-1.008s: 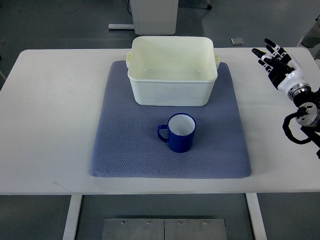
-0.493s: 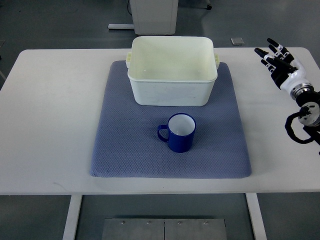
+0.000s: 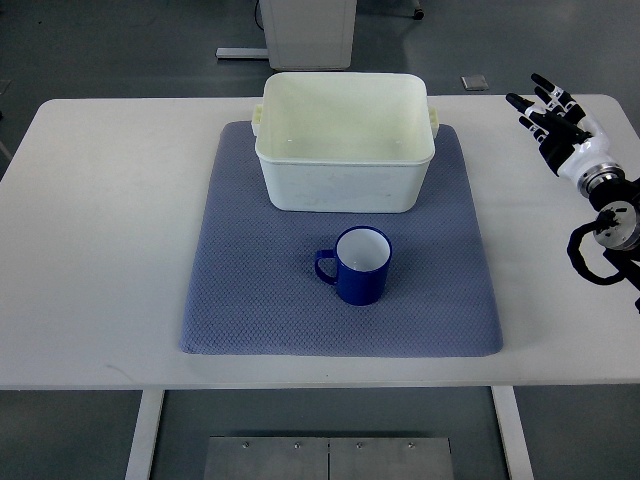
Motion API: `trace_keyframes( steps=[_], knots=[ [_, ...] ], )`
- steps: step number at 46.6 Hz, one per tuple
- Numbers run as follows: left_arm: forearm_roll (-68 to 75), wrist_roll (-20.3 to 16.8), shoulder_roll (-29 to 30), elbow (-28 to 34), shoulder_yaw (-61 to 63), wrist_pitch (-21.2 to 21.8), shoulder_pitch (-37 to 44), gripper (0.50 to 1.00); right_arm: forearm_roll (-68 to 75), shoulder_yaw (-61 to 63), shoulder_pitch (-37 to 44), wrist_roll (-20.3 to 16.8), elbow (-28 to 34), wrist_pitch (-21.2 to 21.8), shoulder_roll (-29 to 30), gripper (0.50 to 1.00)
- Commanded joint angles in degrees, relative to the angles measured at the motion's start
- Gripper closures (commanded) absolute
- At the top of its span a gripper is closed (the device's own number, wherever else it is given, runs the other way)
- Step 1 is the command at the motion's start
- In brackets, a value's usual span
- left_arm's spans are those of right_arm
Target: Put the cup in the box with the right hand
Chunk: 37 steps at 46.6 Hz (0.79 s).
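A blue cup (image 3: 359,265) with a white inside stands upright on a blue-grey mat (image 3: 340,300), its handle pointing left. A cream plastic box (image 3: 345,140) stands open and empty on the mat just behind the cup. My right hand (image 3: 552,112) hovers over the table's far right side, well to the right of the box, with its fingers spread and nothing in it. The left arm does not show.
The white table (image 3: 110,230) has bare surface left and right of the mat. A white cabinet base (image 3: 305,25) stands on the floor behind the table. A small grey object (image 3: 475,83) lies on the floor by the table's far edge.
My right hand has kept its place, staying open. The cup and box have not moved.
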Motion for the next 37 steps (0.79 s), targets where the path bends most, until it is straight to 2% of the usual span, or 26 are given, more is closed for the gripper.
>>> trace_keyframes(
  steps=[1,28,33,37],
  knots=[
    [0.00,0.00,0.00,0.00,0.00,0.00,0.00,0.500,-0.01,0.00,-0.02,0.00,-0.13,0.00,0.02,0.500],
    [0.00,0.00,0.00,0.00,0.00,0.00,0.00,0.500,-0.09,0.00,0.86,0.53,-0.31,-0.17,-0.16,0.500],
    [0.00,0.00,0.00,0.00,0.00,0.00,0.00,0.500,-0.53,-0.09,1.56,0.53,-0.40,-3.24,-0.16,0.500],
    [0.00,0.00,0.00,0.00,0.00,0.00,-0.08,0.500,-0.62,-0.18,2.70,0.44,-0.40,-3.51,-0.24,0.500]
  ],
)
